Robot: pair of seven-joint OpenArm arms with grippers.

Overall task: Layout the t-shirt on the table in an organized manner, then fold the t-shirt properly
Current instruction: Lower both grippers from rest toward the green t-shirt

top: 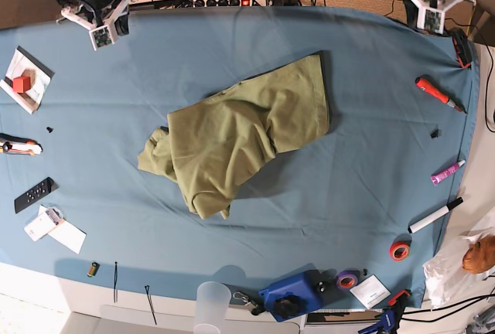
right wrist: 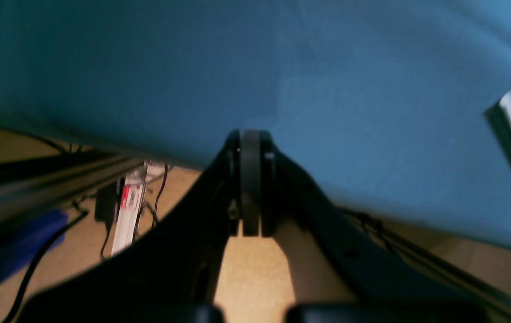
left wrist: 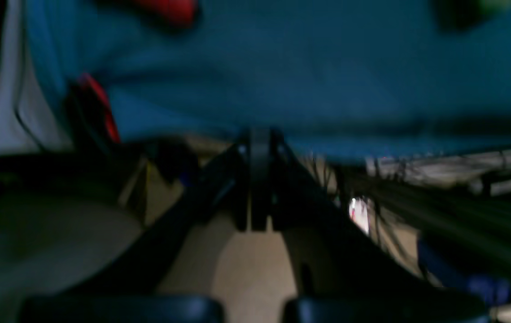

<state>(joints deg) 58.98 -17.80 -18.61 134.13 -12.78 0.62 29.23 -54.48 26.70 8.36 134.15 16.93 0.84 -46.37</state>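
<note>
The left claw [left wrist: 255,179] and the right claw [right wrist: 251,184] are seen pressed together and nothing is held. Both are kept at the far edge of the blue cloth-covered desk [top: 371,195]. Well apart from both, the crumpled olive-green cotton t-shirt [top: 240,129] is found at the desk's middle.

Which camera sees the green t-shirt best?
The base view: the whole crumpled t-shirt lies mid-table, seen from above. Both wrist views show mostly blue cloth and floor, with just a blurred bit of the shirt in the left one.
</note>
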